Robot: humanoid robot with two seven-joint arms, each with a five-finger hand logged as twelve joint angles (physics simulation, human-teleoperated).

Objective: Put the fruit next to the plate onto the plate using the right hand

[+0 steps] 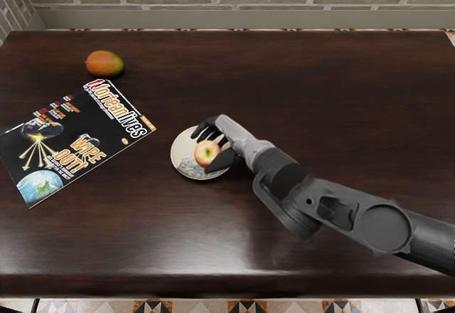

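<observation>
Table (355,78), plate (180,154), apple (207,153) (in robot hand (226,139)).

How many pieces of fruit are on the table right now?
2. An apple is over the plate, grasped by the right hand. A mango lies at the table's far left, beyond the magazine. Nothing suggests a hidden one.

My right arm (341,213) comes in from the right edge, forearm slanting up and left, wrist straight. My right hand (222,139) curls its fingers around the apple (206,153).
</observation>
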